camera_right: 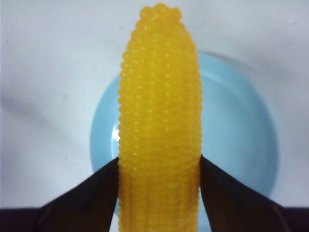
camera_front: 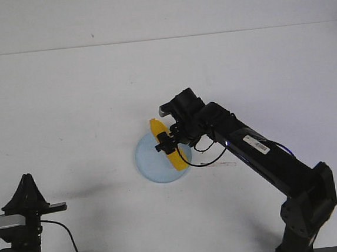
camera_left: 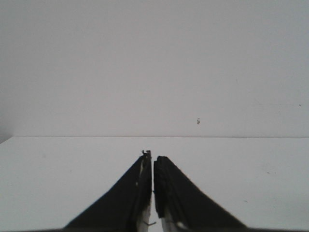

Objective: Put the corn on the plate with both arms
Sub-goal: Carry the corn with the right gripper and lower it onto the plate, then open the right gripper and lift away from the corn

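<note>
1. We see the right arm point(camera_front: 259, 153) reaching from the right side toward the middle of the white table point(camera_front: 66, 99).
2. Right gripper point(camera_front: 168, 144) is clamped on the corn point(camera_front: 165, 139). In the right wrist view both fingers point(camera_right: 87, 193) press the cob's sides, with the corn point(camera_right: 159, 125) filling the gap between them.
3. The corn is bright yellow and bumpy with kernels. Its tapered tip points away from the wrist camera, and the grip sits on the thicker part.
4. In the front view the cob lies diagonally over the plate point(camera_front: 151, 160). Its far end pokes past the plate's back rim and its near end sits by the right rim.
5. We cannot tell whether the corn touches the plate or hangs just above it.
6. The plate is pale blue and round, near the table's centre. The right wrist view shows the plate point(camera_right: 241, 125) directly behind the cob, with blue showing on both sides.
7. Left arm point(camera_front: 20, 224) sits at the near left corner, well apart from the plate and corn.
8. Left gripper point(camera_left: 152, 166) has its jaws closed with nothing between them: in the left wrist view the two fingers point(camera_left: 135, 193) almost meet, with only a thin slit. It points over bare table toward the wall point(camera_left: 145, 63).
9. A black cable point(camera_front: 209, 155) loops under the right wrist.
</note>
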